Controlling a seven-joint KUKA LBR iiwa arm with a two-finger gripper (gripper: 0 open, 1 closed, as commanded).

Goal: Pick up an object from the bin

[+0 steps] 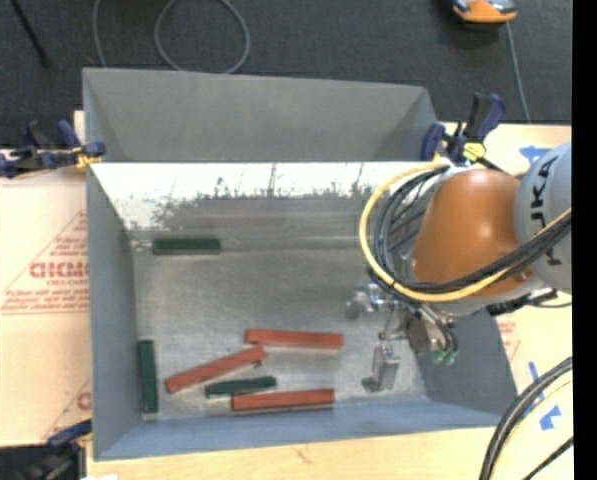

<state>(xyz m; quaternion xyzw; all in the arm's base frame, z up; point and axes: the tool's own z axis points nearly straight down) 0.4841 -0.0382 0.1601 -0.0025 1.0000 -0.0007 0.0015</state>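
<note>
Bin [258, 118]: grey metal.
Jaws: low over bare floor at the bin's right; whether spread or pressed together, I cannot tell.
Nearest things: upper red bar [293, 339] and lower red bar [282, 400], left of the jaws and apart from them.
Others: slanted red bar [215, 368]; centre green bar [240, 387]; left green bar [147, 375]; back green bar [186, 246].

Three red sticks [293, 339], three green sticks [186, 246]

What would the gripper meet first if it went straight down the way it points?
Probably bare bin floor: the gripper hangs just right of the lowest red stick, seemingly clear of it, though depth is hard to judge.
</note>
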